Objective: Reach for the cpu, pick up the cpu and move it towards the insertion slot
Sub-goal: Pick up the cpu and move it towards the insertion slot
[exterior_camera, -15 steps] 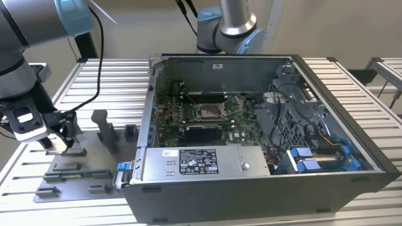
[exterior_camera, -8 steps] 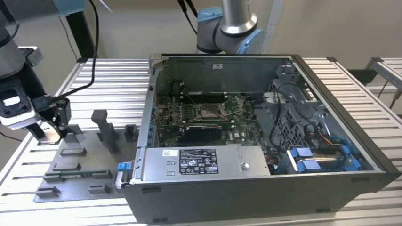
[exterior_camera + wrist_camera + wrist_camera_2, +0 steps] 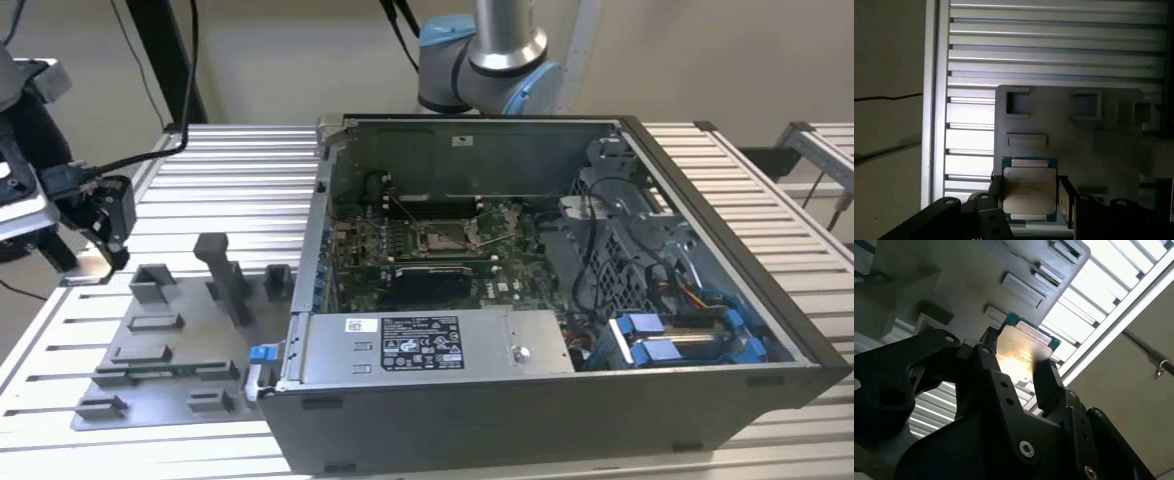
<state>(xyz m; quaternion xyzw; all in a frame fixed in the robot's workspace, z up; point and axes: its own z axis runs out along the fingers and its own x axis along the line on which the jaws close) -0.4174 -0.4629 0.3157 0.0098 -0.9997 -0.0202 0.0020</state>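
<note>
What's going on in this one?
The arm's gripper is closed on the cpu, with a finger on each side, and holds it near the grey fixture plate at the exterior view's left. The insertion slot lies inside the open computer case, off to the exterior view's right. The cpu has not reached it.

The black claw [image 3: 1018,362] fills the foreground of the frame. Its two fingers [image 3: 1048,385] press against opposite edges of the cpu [image 3: 1021,351], which sits at the centre of the frame. The chip's pale face catches a warm glare, and a thin green rim shows along its far edge. Behind it lies a grey fixture plate [image 3: 954,275] with raised blocks, resting on the slatted metal worktop [image 3: 1094,305].
</note>
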